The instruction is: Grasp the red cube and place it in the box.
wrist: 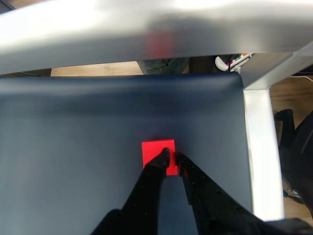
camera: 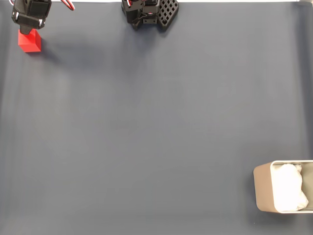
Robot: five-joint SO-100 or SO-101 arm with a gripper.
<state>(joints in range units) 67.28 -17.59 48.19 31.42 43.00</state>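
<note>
Cut off at the right edge, lower right of the fixed view: the box (camera: 266, 188). Cropped by the top edge there: the gripper (camera: 27, 30), hiding the upper left corner of the red cube (camera: 30, 41). Blurred across the top of the wrist view: a pale bar (wrist: 156, 29) (faint red smear on it). Covered at the near edge by the fingertips (wrist: 165, 156): cube's lower side, contact unclear.

A dark blue-grey mat (wrist: 73, 147) covers the surface on every side of the gripper (wrist: 172, 159). Beyond the gripper runs a pale metal rail (wrist: 146, 29), with wooden floor (wrist: 93, 70) under it. Right of the gripper stands a white table edge (wrist: 261, 147).
</note>
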